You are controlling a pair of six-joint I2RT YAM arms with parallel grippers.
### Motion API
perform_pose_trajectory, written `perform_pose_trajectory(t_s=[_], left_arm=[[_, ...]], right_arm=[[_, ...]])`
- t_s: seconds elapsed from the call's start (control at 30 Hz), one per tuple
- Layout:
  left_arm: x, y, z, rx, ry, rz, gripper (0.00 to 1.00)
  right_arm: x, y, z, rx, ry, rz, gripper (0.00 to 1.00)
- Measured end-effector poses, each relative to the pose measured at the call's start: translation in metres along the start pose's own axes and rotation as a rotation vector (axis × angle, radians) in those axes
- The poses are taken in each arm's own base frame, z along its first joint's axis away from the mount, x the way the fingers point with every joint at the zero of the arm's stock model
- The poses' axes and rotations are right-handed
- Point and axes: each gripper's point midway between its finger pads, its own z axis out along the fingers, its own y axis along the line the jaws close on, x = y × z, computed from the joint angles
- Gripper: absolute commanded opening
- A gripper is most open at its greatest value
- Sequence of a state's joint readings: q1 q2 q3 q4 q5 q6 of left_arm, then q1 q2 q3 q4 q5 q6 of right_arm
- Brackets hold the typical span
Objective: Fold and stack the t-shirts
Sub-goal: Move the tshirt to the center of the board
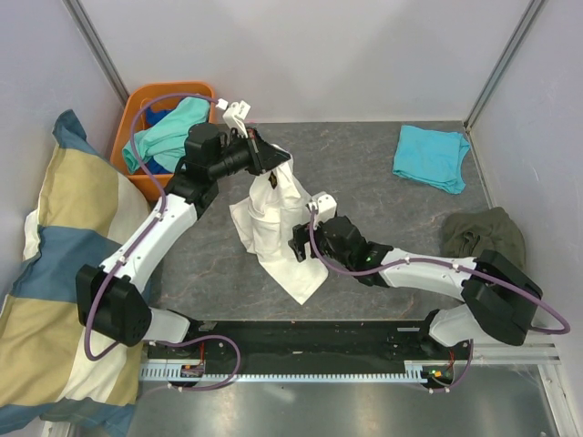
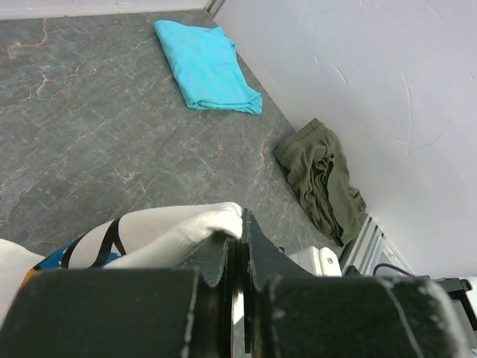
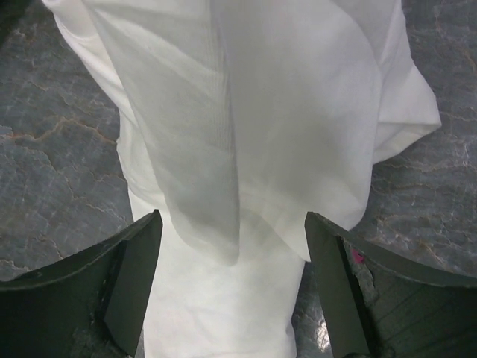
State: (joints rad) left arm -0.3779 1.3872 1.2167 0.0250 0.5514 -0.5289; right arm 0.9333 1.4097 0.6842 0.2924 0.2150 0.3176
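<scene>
My left gripper (image 1: 273, 164) is shut on the top edge of a cream-white t-shirt (image 1: 273, 228) and holds it up, so the cloth hangs down to the table with its lower part lying there. In the left wrist view the pinched fabric (image 2: 175, 231) bunches beside the closed gripper (image 2: 240, 222). My right gripper (image 1: 303, 238) is open at the shirt's lower right side. In the right wrist view the right gripper (image 3: 232, 283) straddles the hanging white cloth (image 3: 261, 112), its fingers apart on either side. A folded turquoise t-shirt (image 1: 431, 157) (image 2: 205, 63) lies at the far right.
An orange basket (image 1: 173, 93) at the far left holds mint-green (image 1: 168, 132) and blue tees. A big yellow-and-blue checked pillow (image 1: 55, 273) fills the left side. A crumpled olive garment (image 1: 483, 232) (image 2: 322, 179) lies by the right wall.
</scene>
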Motion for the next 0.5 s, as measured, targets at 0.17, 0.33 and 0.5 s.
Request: perform_pose_trajectory(t_s=[0.17,0.33,0.5], left_arm=[[-0.003,0.000,-0.004,-0.007,-0.006,0.000,0.02],[-0.007,0.000,-0.009,-0.012,-0.015,0.001,0.02],[-0.008,0.005,-0.012,-0.026,-0.017,-0.004,0.02]], right_arm=[[-0.009,0.008,0.008,-0.028,-0.037,0.010,0.78],[-0.003,0.014,0.019,-0.058,-0.026,0.009,0.70],[0.004,0.021,0.028,-0.089,-0.006,0.012,0.08]])
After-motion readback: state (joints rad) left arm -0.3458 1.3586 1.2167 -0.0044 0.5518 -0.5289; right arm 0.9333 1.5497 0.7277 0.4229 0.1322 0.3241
